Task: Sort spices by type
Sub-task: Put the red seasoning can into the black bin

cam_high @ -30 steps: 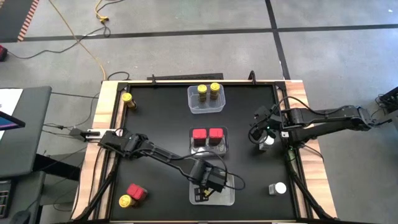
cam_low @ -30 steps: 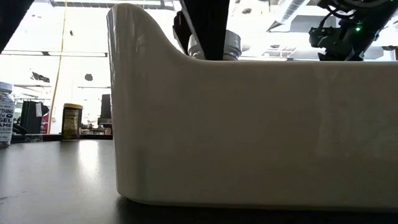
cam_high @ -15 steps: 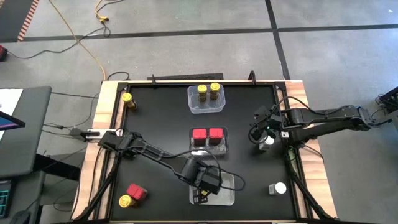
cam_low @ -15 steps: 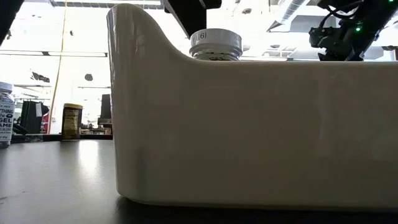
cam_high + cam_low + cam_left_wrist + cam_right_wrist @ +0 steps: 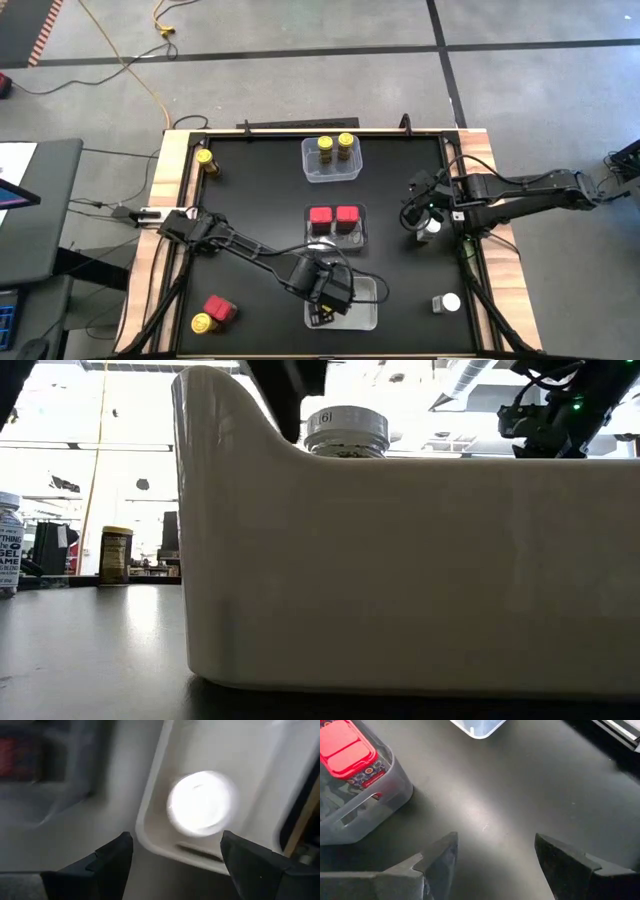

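The black table [image 5: 250,190] is seen holding two clear tubs and a white one. In the far tub [image 5: 331,160] two yellow-capped jars [image 5: 334,148] are held; in the middle tub [image 5: 336,224] two red tins [image 5: 333,216] are set side by side; in the near tub [image 5: 420,570] one white-capped jar [image 5: 346,433] stands, "16" readable on its cap rim. Loose on the table are a yellow jar [image 5: 205,159] at the far left, a red tin [image 5: 218,308] touching a yellow jar [image 5: 201,323] at the near left, and a white-capped jar [image 5: 447,302] at the near right. The left gripper [image 5: 175,855] is held spread and empty above the near tub's jar. The right gripper [image 5: 492,852], near the table's right edge, is likewise spread, nothing grasped
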Motion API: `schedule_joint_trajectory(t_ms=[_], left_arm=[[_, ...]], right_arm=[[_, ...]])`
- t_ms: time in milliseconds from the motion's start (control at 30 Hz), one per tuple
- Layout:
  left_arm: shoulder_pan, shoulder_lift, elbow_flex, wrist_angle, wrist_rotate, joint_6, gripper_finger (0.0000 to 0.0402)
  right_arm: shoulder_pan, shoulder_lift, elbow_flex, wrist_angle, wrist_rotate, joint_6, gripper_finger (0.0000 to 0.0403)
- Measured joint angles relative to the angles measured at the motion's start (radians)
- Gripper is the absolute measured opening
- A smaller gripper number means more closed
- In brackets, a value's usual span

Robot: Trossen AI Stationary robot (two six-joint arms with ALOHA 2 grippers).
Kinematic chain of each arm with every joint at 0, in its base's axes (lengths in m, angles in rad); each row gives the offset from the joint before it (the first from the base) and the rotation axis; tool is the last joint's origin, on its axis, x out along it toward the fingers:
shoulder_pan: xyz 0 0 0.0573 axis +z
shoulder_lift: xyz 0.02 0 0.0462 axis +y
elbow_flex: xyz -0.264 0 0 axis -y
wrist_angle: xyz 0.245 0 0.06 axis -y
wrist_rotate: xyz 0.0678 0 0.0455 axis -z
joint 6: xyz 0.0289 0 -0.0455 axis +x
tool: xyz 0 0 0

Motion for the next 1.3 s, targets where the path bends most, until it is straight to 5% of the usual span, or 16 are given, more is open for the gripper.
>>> schedule_joint_trajectory(t_ms=[400, 800, 1033, 1300], left_arm=[[-0.07, -0.049, 0.0, -0.096, -0.223, -0.063, 0.0289], [-0.088, -0.134, -0.126, -0.035, -0.307, -0.055, 0.0289], [-0.081, -0.277, -0.385, 0.141, -0.308, 0.005, 0.0289], [-0.08, -0.613, -0.833, 0.436, -0.309, -0.028, 0.0289]], right_arm=[[0.0, 0.0, 0.0, 0.001, -0.018, 0.0, 0.0291], [0.0, 0.0, 0.0, 0.005, -0.045, 0.027, 0.0291], [0.0, 0.0, 0.0, 0.005, -0.055, 0.032, 0.0291], [0.0, 0.0, 0.0, 0.084, -0.056, 0.035, 0.0291]])
